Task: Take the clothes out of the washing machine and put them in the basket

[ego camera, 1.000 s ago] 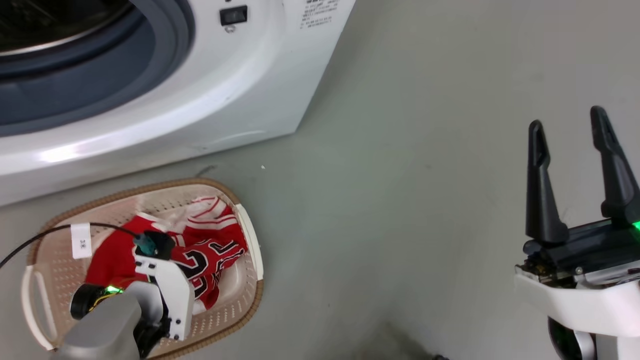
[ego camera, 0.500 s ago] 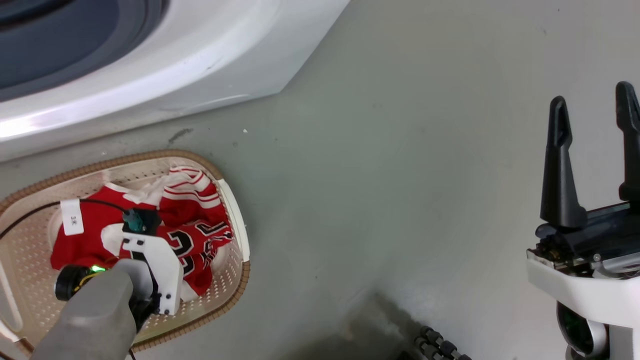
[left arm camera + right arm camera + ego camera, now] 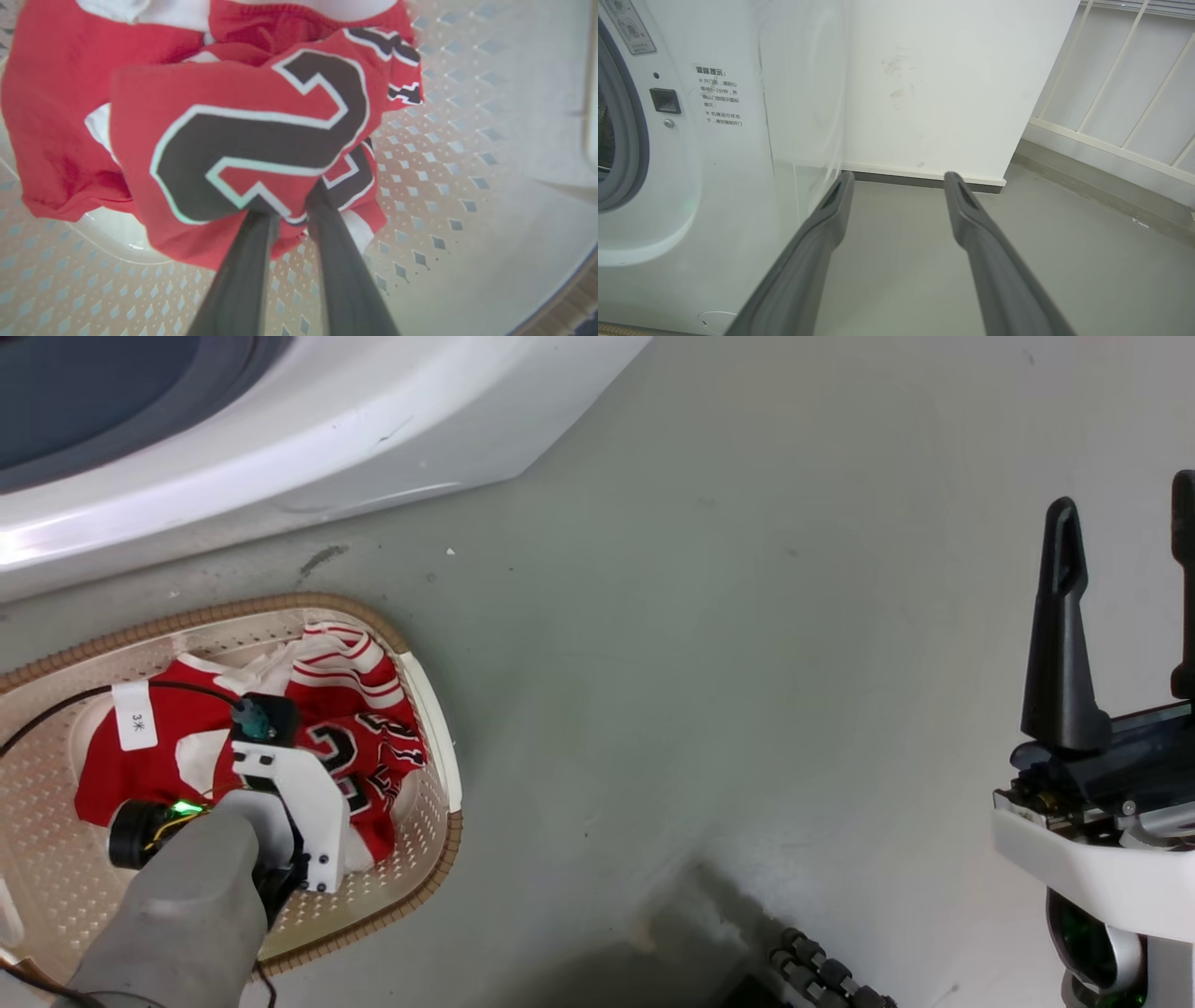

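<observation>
Head view: white front-loading washing machine (image 3: pixel 280 439) runs across the top left, with its grey door seal in the corner. Grey floor (image 3: pixel 747 663) takes up the rest. Oval cream basket (image 3: pixel 443 756) with a brown woven-look rim sits on the floor near the machine's front, not touching it. Red jersey (image 3: pixel 373 728) lies bunched inside the basket, its white-and-red striped trim toward the machine. Left gripper (image 3: pixel 292 210) is down in the basket, fingers still close but opening, letting go of the jersey at a black, white-edged "2". Right gripper (image 3: pixel 1125 504) is well apart at lower right, fingers spread with nothing between them. Right wrist view: printed notice (image 3: pixel 718 95) on the machine front, headed 温馨提示, with small Chinese lines beneath. White tag (image 3: pixel 133 717) on the left arm's black cable reads "3米".
</observation>
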